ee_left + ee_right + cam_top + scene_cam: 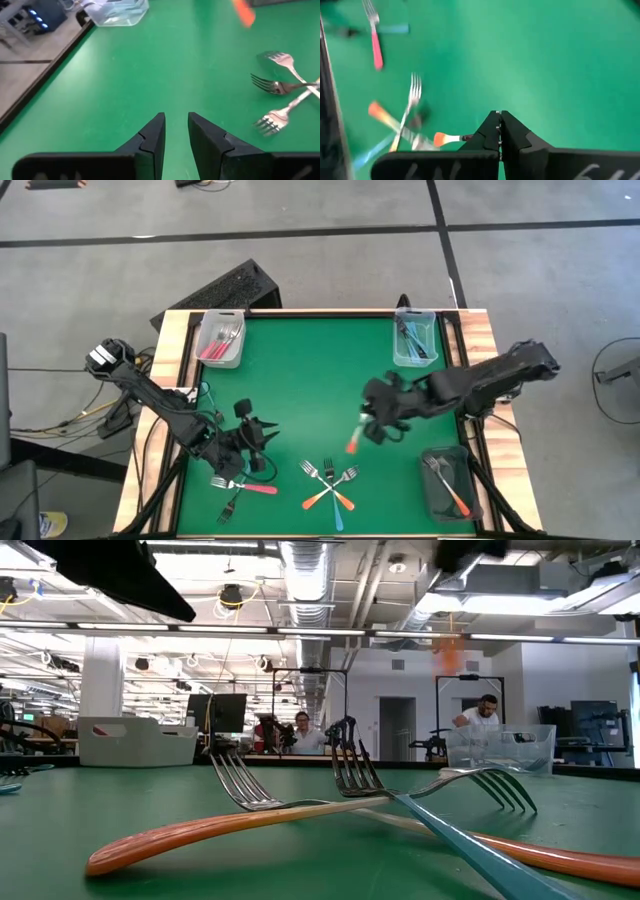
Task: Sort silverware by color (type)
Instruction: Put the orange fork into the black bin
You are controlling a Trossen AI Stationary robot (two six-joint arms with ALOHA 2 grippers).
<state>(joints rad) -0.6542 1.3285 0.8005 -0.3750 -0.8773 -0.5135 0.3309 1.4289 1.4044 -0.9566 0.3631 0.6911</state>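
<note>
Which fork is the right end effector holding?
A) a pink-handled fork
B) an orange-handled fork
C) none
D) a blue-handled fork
B: in the high view the right end effector is shut on an orange-handled fork that hangs below it over the green table; the low view shows that fork's orange handle in the air.

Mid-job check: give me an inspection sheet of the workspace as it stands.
Surface: green mat, wooden edges.
Job's things: three crossed forks at front centre; pink fork and a blue-handled one front-left; orange fork in the air.
Clutter: two clear bins and one dark bin holding forks.
Grippers: left gripper slightly open, empty; right gripper shut on the orange fork.
Cables: loose wiring left of the table.
Surroundings: people behind the table.
</note>
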